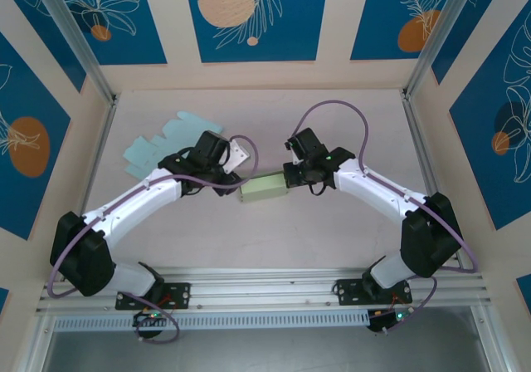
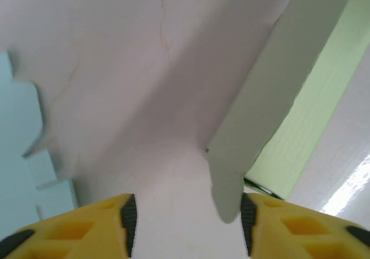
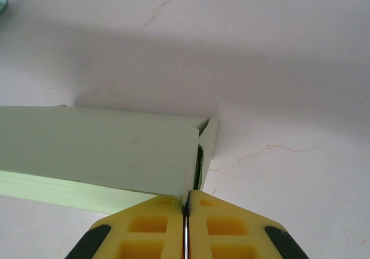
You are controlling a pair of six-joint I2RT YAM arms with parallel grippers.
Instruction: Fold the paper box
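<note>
- Pinching an end flap (image 3: 208, 143) of the paper box (image 3: 104, 149) with the right hand (image 3: 186, 210), closed tight.
- Straddling the opposite flap (image 2: 228, 184) with the left hand (image 2: 188, 215), half open, clamping nothing.
- Held up above the desk (image 1: 332, 239) between both hands, near centre.

No readable text
No letters, numbers or labels can be read on the box (image 1: 264, 188) or wall panels (image 1: 251, 15).

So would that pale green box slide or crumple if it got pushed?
Probably light: the pale green box looks like hollow thin paper, so it would likely slide on the smooth table. Its loose flap looks floppy and may bend.
</note>
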